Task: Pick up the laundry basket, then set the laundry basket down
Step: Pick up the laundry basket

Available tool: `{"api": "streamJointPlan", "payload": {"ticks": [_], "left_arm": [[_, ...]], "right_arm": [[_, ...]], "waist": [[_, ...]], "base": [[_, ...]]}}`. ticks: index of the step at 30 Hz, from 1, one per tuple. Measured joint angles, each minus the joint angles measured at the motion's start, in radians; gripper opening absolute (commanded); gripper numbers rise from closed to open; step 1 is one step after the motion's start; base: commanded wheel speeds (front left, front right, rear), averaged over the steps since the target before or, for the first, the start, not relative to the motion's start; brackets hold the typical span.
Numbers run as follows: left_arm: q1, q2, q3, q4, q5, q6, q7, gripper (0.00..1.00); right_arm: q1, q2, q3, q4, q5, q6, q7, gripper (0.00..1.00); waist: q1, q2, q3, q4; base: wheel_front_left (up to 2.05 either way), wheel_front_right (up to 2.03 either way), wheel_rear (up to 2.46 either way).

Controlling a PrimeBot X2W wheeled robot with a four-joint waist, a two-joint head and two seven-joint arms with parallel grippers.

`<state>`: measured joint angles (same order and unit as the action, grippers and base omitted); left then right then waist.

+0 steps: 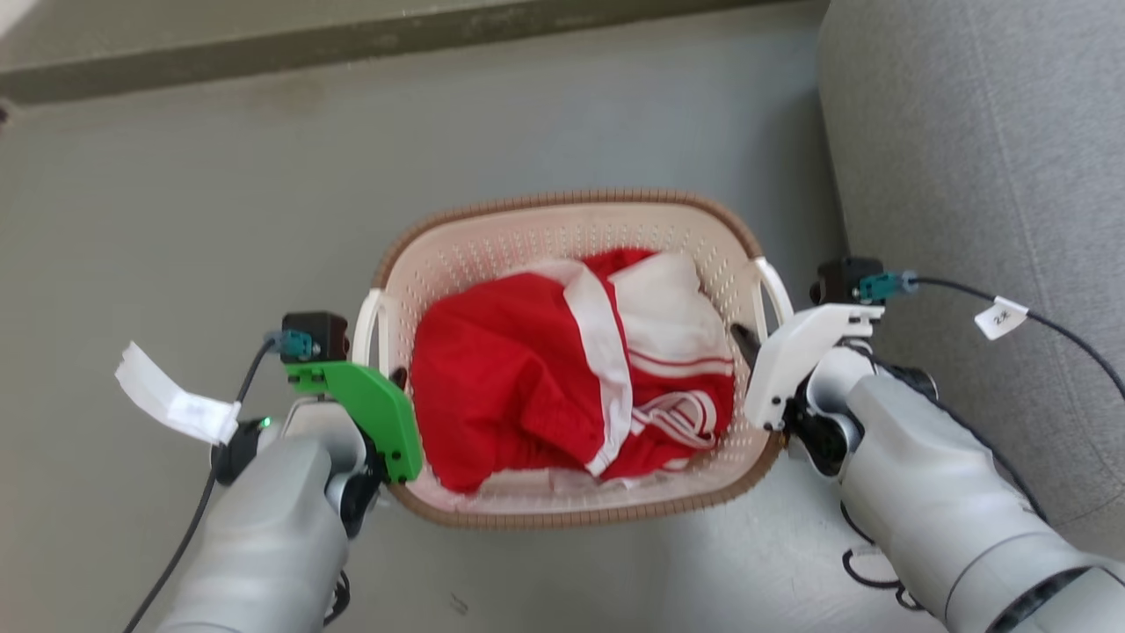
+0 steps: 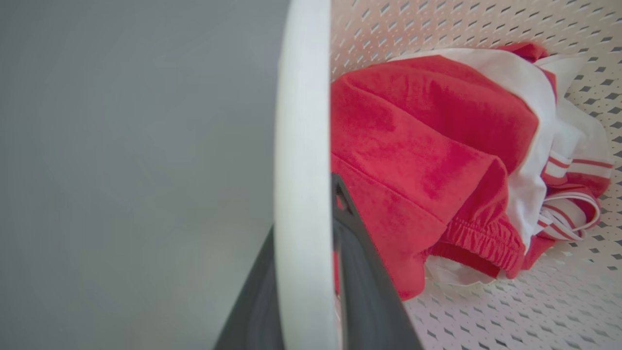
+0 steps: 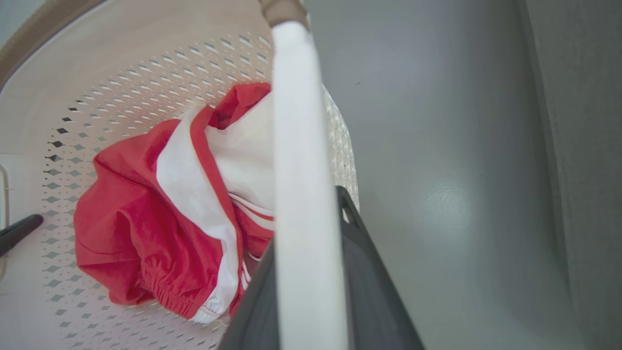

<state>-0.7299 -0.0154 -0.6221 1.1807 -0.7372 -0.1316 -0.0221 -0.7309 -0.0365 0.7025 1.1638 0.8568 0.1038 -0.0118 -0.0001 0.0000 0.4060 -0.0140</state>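
Observation:
The laundry basket (image 1: 571, 199), cream-white with perforated walls and a brown rim, is straight ahead over the grey floor, with a red and white garment (image 1: 527, 378) inside. My left gripper (image 1: 397, 380) is shut on its left white handle (image 1: 369, 327). In the left wrist view that handle (image 2: 301, 121) runs between the dark fingers (image 2: 374, 291). My right gripper (image 1: 747, 345) is shut on the right handle (image 1: 775, 290), and the right wrist view has this handle (image 3: 301, 146) clamped between its fingers (image 3: 362, 253). I cannot tell whether the basket touches the floor.
A grey sofa (image 1: 976, 141) stands close on the right, almost touching my right arm. A low ledge (image 1: 352, 40) runs along the far edge of the floor. A black cable (image 1: 866, 571) loops on the floor under the right forearm.

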Motion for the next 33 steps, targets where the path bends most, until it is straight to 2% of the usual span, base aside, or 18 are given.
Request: {"api": "streamJointPlan", "payload": {"ticks": [20,26,33], "left_arm": [[0.227,0.006,-0.077,0.000,-0.075,0.000,0.096,0.00],[0.249,0.009,-0.089,-0.007,-0.101,0.000,0.119,0.00],[0.249,0.012,-0.093,-0.016,-0.116,0.000,0.134,0.00]], "right_arm": [[0.229,-0.004,0.105,-0.021,0.088,0.000,0.146,0.00],[0.248,-0.007,0.116,-0.023,0.104,0.000,0.168,0.00],[0.248,-0.011,0.124,-0.024,0.116,0.000,0.181,0.00]], "waist": [[0.0000,0.0000,-0.289,-0.006],[0.0000,0.0000,-0.360,-0.009],[0.0000,0.0000,-0.394,-0.008]], "base": [[0.00,0.00,0.00],[0.00,0.00,0.00],[0.00,0.00,0.00]]}}
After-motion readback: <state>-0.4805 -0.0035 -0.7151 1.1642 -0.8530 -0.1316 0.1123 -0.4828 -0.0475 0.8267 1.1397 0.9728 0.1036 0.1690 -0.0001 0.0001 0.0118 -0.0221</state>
